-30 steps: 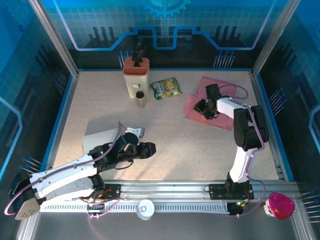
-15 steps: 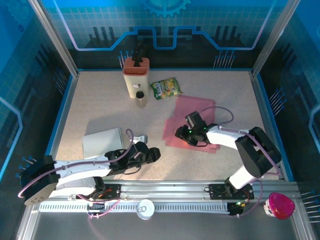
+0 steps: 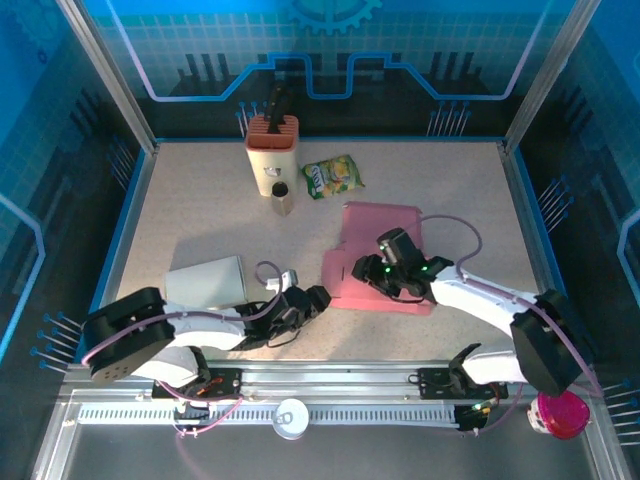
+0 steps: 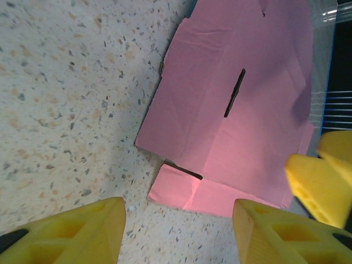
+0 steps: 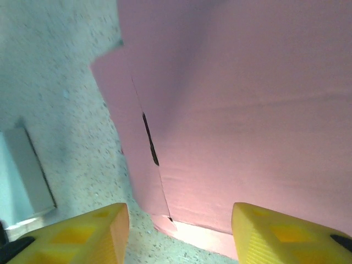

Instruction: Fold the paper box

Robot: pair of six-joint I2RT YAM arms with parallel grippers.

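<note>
The paper box (image 3: 385,250) is a flat pink cardboard blank lying in the middle of the table, with a slit and creases showing in the left wrist view (image 4: 231,104). My left gripper (image 3: 319,298) lies low just off its near-left corner, open, and its jaws frame a small pink flap (image 4: 179,234). My right gripper (image 3: 358,270) hovers over the blank's left edge, open, with nothing pinched (image 5: 179,236). The pink sheet (image 5: 247,104) spreads out under it. A yellow fingertip (image 4: 319,184) of the right gripper shows at the right of the left wrist view.
A grey flat board (image 3: 205,283) lies left of the left gripper. At the back stand a knife block (image 3: 272,150), a small jar (image 3: 281,198) and a green snack bag (image 3: 332,176). A tin (image 3: 291,417) and a pink-lidded tub (image 3: 560,412) sit off the front rail.
The right arm swung from the far right to the table's middle, and the pink blank shifted left with it. The left arm stretched right, toward the blank's near-left corner.
</note>
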